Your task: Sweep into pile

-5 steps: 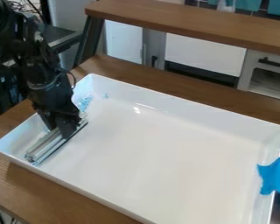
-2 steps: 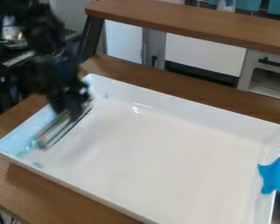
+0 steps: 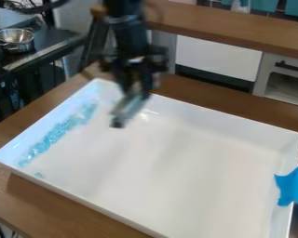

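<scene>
Jaws (image 3: 138, 87) closed on sweeper (image 3: 129, 109), swung away; blue bits (image 3: 54, 135) bared along tray (image 3: 176, 186) side.

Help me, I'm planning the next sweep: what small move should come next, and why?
Probably lower the sweeper, which hangs under the gripper, beside the stray blue bit and nudge it into the blue strip. That bit lies apart from the strip, which runs along the tray's picture-left side.

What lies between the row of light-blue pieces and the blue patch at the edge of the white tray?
In the camera view, between the light-blue pieces and the blue patch, there is only bare floor of the tray.
</scene>
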You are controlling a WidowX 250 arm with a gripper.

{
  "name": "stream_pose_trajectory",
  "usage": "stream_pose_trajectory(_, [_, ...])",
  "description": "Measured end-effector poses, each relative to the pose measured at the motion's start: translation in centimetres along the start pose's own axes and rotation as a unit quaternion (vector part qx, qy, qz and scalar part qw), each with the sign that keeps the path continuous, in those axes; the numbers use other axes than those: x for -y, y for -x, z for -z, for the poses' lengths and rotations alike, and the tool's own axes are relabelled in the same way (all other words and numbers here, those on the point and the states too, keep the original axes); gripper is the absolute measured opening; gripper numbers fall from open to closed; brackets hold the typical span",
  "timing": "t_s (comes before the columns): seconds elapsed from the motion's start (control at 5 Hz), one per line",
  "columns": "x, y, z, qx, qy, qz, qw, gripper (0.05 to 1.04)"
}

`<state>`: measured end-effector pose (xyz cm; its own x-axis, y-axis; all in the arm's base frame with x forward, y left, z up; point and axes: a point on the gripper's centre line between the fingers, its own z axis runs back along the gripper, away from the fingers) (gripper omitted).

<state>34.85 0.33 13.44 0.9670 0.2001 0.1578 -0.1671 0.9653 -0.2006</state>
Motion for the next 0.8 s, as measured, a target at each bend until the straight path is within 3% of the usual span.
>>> stream_pose_trajectory(0.2, [4.6, 0.1, 2.7, -0.013, -0.023, 0.007, 0.9996, 0.362])
stream_pose_trajectory(0.4, [9.4, 0.5, 5.3, -0.005, -0.041, 0.015, 0.999, 0.362])
stream_pose_trajectory(0.6, [13.5, 1.3, 8.6, -0.008, -0.045, 0.041, 0.9981, 0.362])
stream_pose_trajectory(0.8, [15.1, 1.8, 10.2, 0.009, -0.054, 0.057, 0.9969, 0.362])
